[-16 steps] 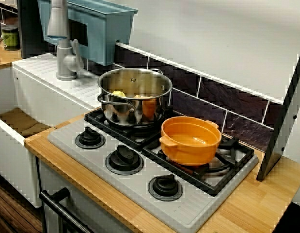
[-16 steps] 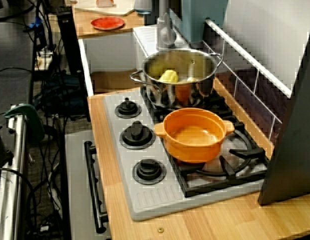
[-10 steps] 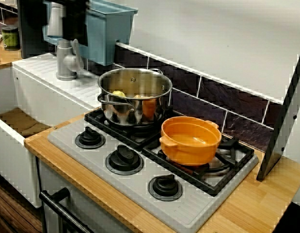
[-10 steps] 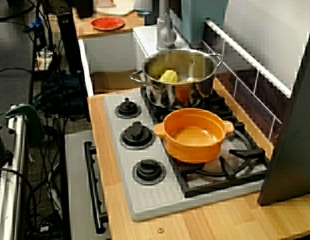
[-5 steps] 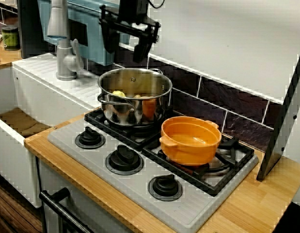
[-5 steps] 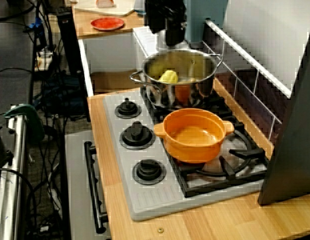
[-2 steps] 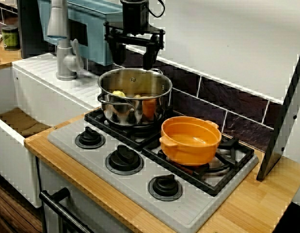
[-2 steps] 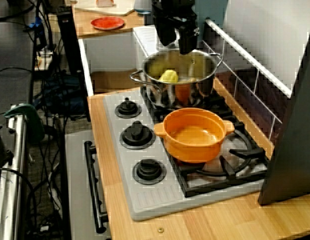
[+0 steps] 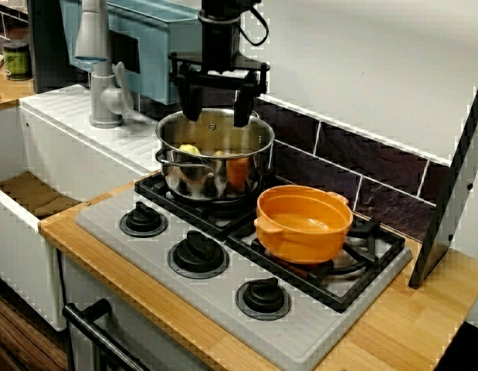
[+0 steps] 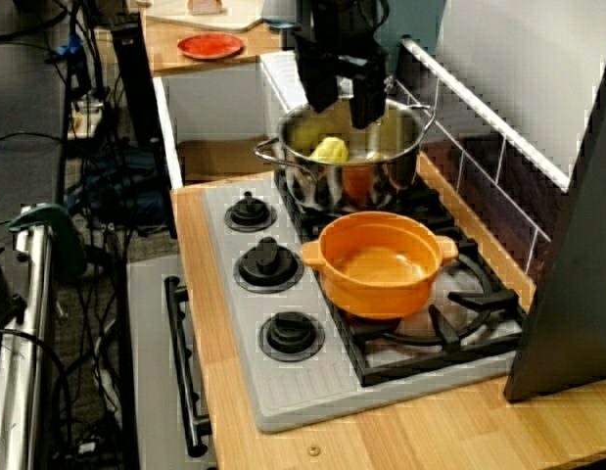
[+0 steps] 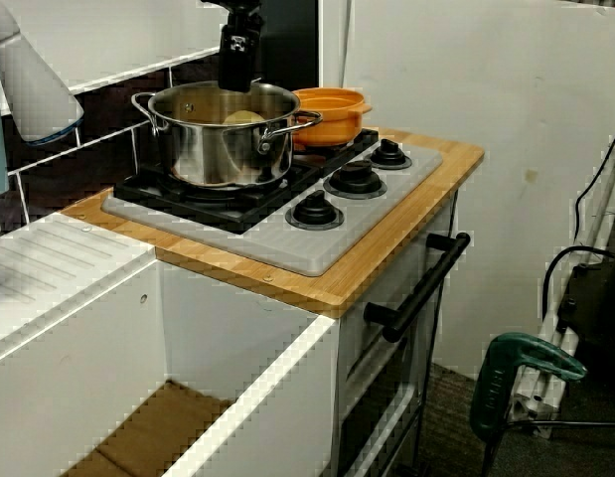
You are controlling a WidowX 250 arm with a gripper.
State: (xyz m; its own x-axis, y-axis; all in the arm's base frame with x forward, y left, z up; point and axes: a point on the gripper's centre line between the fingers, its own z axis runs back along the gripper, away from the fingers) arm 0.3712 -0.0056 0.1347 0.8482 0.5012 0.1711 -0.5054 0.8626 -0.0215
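- 3 black ribbed knobs [image 9: 198,251] sit nearest, on a grey grooved hob plate set into a wooden counter [image 9: 393,332].
- Orange casserole dish [image 9: 300,241]: round, glossy, 2 stub handles, empty. It stands just beside the steel pot, at its 4 o'clock.
- Steel pot [image 9: 194,176]: polished, straight-walled, on the black grate. A lumpy yellow piece [image 9: 190,149] lies inside at 9 o'clock.
- Gripper [image 9: 216,116]: black, 2 fingers spread apart and holding nothing, tips just above the pot's rim.
- Risk, as I judge it: a finger descending off-centre could catch the slick rim and tip the pot or slide it into the dish.
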